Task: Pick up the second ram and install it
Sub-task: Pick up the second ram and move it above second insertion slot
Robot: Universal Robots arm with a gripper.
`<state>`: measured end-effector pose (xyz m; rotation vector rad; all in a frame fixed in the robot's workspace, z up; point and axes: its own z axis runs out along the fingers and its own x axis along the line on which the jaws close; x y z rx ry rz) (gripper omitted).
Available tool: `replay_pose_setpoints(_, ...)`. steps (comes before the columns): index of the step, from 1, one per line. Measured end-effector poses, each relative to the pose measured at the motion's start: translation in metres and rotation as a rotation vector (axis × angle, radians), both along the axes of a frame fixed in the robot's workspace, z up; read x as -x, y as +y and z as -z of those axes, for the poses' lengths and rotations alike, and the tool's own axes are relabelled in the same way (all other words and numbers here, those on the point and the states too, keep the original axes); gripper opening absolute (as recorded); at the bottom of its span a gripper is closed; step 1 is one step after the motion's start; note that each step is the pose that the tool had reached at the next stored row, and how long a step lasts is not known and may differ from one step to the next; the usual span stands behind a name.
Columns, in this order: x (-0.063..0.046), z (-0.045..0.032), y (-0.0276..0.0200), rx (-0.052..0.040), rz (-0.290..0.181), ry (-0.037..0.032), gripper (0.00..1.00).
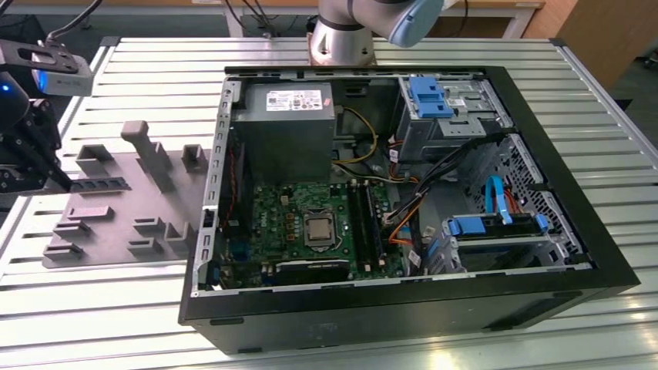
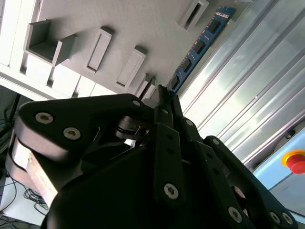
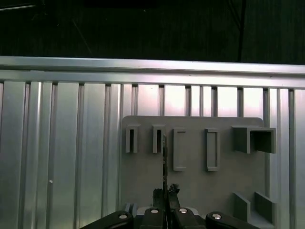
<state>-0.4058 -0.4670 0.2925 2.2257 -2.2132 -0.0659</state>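
Note:
The second ram (image 2: 202, 40) is a slim dark-blue stick with dark chips. My gripper (image 2: 164, 93) is shut on one end of it, and the rest sticks out past the fingertips. In the first wrist view the ram (image 3: 164, 157) appears edge-on as a thin dark line rising from the gripper (image 3: 164, 193), over the grey holder plate (image 3: 190, 191). In the exterior view the gripper (image 1: 36, 150) hangs at the far left, above the left edge of the grey plate (image 1: 113, 208). The open computer case (image 1: 411, 308) lies to its right, with the green motherboard (image 1: 277, 223) and its long dark memory slots (image 1: 362, 220).
The grey plate carries raised blocks and slotted holders (image 3: 131, 139). Inside the case are a power supply (image 1: 288, 127), light-blue drive brackets (image 1: 427, 96) and loose cables (image 1: 411, 216). The ribbed metal table (image 1: 575, 116) surrounds everything. A red button (image 2: 296, 161) sits at one table edge.

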Motion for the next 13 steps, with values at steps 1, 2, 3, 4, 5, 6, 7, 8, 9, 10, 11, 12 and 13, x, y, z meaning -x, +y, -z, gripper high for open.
replay_pose_setpoints(1,0.000,-0.0014,0.0000,0.0000,0.000,0.0000,0.14)
replay_pose_setpoints(2,0.000,-0.0027,0.0000,0.0000,0.000,0.0000,0.14)
replay_pose_setpoints(3,0.000,-0.0041,0.0000,0.0000,0.000,0.0000,0.14)
replay_pose_setpoints(4,0.000,-0.0053,0.0000,0.0000,0.000,-0.0001,0.14)
replay_pose_setpoints(5,0.000,-0.0066,0.0000,-0.0001,0.000,-0.0001,0.14)
replay_pose_setpoints(6,0.000,-0.0079,0.0000,0.0000,0.000,-0.0002,0.14)
replay_pose_setpoints(7,0.000,-0.0091,0.0000,-0.0001,0.000,-0.0003,0.14)
replay_pose_setpoints(8,0.000,-0.0103,0.0000,0.0000,0.000,-0.0003,0.14)
replay_pose_setpoints(9,0.000,-0.0115,0.0000,-0.0001,0.000,-0.0003,0.14)
replay_pose_setpoints(10,0.000,-0.0127,0.0000,-0.0001,0.000,-0.0004,0.14)
replay_pose_setpoints(11,0.000,-0.0139,0.0000,0.0000,0.000,-0.0003,0.14)
replay_pose_setpoints(12,0.000,-0.0150,0.0000,0.0000,0.000,-0.0005,0.14)
replay_pose_setpoints(13,0.000,-0.0161,0.0000,0.0000,0.000,-0.0005,0.14)
